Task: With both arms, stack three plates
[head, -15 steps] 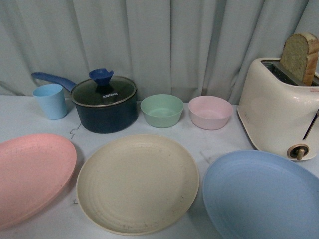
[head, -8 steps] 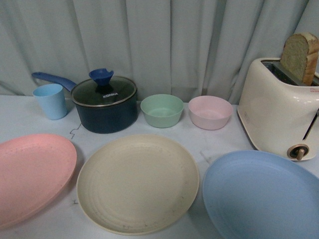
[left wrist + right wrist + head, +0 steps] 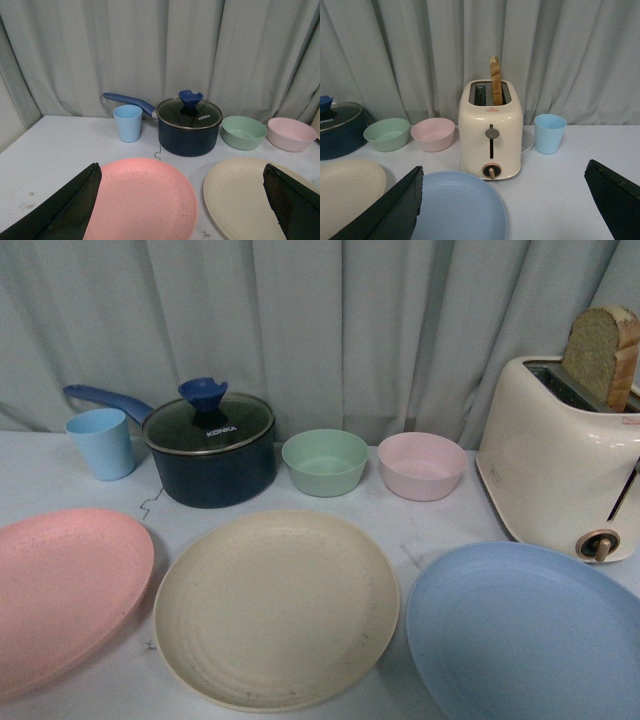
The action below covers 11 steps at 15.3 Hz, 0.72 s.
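Nearest: left claw [image 3: 181, 166] spread wide, nothing between its fingers. Right claw [image 3: 504, 167] the same, released and empty. Neither shows in the front view.

Near row on the tabletop [image 3: 440, 530]: three plates lying flat, none stacked. Pink plate [image 3: 65, 595] left, cream plate [image 3: 275, 608] middle, blue plate [image 3: 520, 635] right. Pink and cream sit just beside each other, rims close; whether they touch, cannot tell. Same for cream and blue. Pink and blue run off the frame edges.

Handling, by judgement: matte, faintly ridged, likely light moulded ware. Stiff, not slick, not very fragile. They lie low, so the only purchase is the raised rim. Pinch the lip at an outer edge, one finger under, one above. Wide and shallow, so a one-edge hold will tend to tip; lift level and slow.

Far row, left to right: blue cup [image 3: 102, 443], lidded saucepan [image 3: 210, 455], green bowl [image 3: 324, 462], pink bowl [image 3: 421, 466], toaster [image 3: 560, 460] with a bread slice [image 3: 603, 352] standing in it. Curtain [image 3: 330, 330] behind.
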Available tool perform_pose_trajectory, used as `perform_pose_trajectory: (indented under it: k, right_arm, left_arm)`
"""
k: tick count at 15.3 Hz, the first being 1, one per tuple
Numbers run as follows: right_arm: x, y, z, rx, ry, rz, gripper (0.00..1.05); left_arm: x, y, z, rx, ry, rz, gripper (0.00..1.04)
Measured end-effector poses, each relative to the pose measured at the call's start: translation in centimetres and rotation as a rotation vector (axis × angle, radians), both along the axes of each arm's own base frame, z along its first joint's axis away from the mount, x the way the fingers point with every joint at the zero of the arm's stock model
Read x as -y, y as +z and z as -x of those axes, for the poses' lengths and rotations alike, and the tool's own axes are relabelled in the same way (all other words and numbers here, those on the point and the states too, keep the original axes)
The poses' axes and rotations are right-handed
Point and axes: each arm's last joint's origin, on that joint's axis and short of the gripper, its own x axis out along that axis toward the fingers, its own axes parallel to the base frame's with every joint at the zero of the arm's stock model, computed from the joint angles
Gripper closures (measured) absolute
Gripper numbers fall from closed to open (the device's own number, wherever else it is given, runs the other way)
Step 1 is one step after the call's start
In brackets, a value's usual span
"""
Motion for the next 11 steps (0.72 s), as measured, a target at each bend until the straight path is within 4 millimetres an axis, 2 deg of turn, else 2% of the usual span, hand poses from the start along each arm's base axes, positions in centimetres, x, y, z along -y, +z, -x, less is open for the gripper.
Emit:
perform_pose_trajectory:
  k: [11]
  right_arm:
    - [0.00, 0.00, 0.00, 0.000, 0.000, 0.000, 0.06]
  left_arm:
    - [0.00, 0.00, 0.00, 0.000, 0.000, 0.000, 0.07]
